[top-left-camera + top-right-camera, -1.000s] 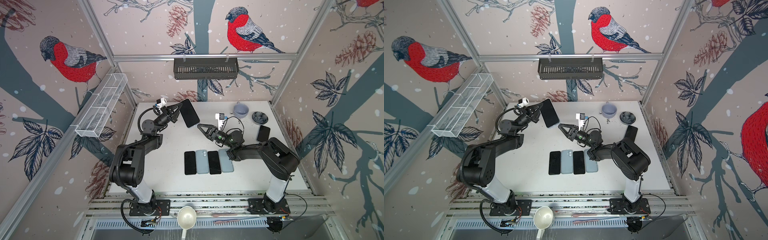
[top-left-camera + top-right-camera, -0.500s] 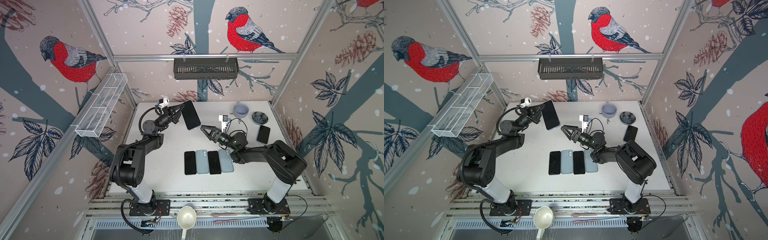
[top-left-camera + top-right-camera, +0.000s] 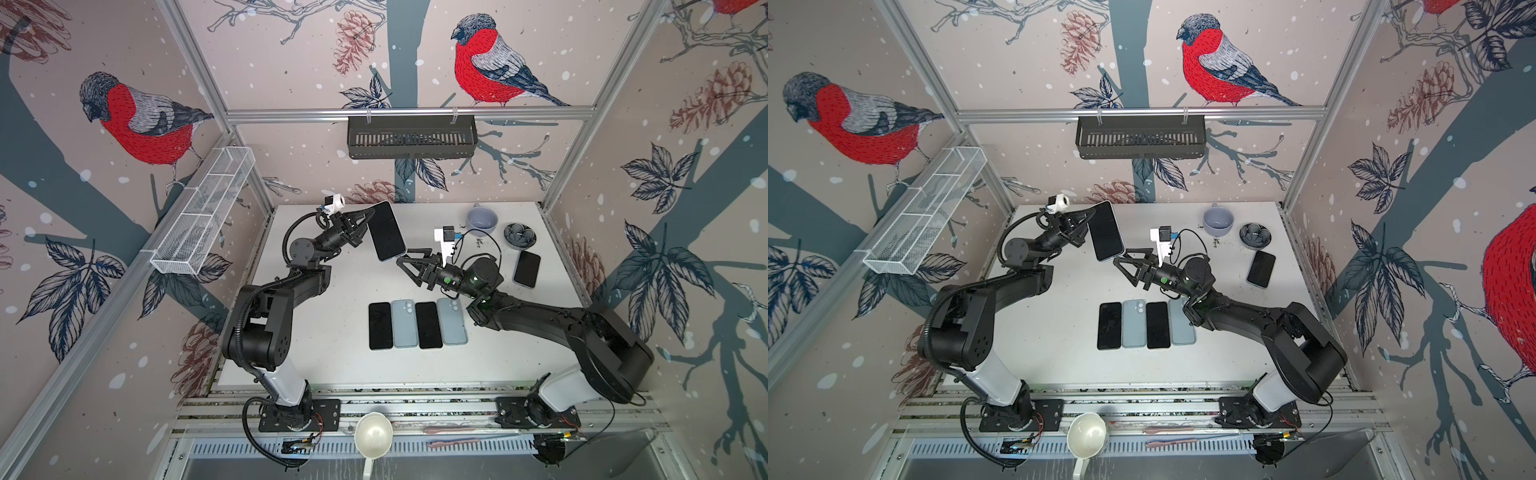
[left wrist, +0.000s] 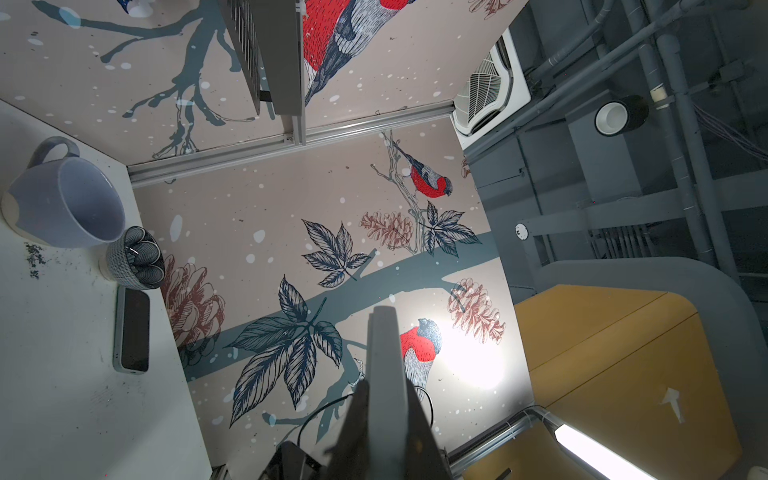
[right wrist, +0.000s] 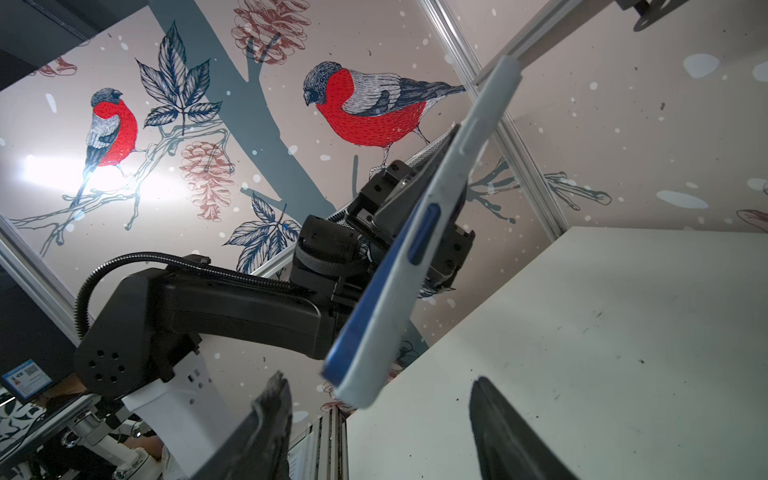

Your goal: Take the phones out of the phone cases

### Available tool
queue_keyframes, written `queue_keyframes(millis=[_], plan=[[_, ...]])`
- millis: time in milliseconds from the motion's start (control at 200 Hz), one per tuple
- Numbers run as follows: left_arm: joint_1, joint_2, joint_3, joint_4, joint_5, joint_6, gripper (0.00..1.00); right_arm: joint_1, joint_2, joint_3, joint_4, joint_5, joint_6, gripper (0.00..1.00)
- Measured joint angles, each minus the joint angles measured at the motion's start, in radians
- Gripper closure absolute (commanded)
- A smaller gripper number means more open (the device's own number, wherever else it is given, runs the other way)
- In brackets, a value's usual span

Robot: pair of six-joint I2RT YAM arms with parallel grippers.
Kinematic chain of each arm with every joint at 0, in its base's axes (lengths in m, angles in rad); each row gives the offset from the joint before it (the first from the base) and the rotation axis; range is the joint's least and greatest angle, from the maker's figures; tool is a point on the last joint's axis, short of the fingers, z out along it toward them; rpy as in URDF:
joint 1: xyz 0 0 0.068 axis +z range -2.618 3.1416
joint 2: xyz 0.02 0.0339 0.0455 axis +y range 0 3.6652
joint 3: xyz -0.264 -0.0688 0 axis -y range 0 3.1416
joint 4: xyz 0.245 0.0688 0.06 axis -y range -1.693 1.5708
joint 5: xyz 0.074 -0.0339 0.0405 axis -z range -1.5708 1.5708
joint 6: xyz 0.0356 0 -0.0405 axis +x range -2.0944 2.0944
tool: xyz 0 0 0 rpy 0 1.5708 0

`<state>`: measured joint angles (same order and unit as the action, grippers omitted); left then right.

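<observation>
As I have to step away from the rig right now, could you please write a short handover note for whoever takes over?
Left pincer: shut on the cased phone, holding it tilted in the air above the table.
Right pincer: open, at the phone's lower end, gripping nothing.
Done: the cased phone is lifted and presented.
Left to do: close the right pincer on it and pull case and phone apart. As far as the views show, the phone sits in its case.
Elsewhere: a row of four phones or cases lies mid-table, and a spare phone near the right edge.
</observation>
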<state>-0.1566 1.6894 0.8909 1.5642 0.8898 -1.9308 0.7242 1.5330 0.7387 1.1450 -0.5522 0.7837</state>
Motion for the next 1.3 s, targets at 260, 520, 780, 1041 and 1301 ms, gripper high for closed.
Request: queue_keyframes(millis=[260,520,780,1041,1301], plan=[[-0.003,-0.001,0.002,-0.001,0.000,0.002,1.00,0.002,0.047,0.025,0.010,-0.012,0.007,0.33],[-0.003,-0.008,0.002,-0.003,-0.004,0.017,1.00,0.001,0.069,0.032,0.039,-0.020,0.030,0.34],[-0.014,-0.014,0.005,-0.014,-0.037,0.043,1.00,-0.023,0.116,0.038,0.111,-0.043,0.080,0.40],[-0.026,-0.014,0.008,-0.037,-0.076,0.055,1.00,-0.038,0.152,0.051,0.173,-0.064,0.117,0.44],[-0.028,-0.014,0.013,-0.052,-0.103,0.070,1.00,-0.040,0.171,0.077,0.167,-0.079,0.128,0.48]])
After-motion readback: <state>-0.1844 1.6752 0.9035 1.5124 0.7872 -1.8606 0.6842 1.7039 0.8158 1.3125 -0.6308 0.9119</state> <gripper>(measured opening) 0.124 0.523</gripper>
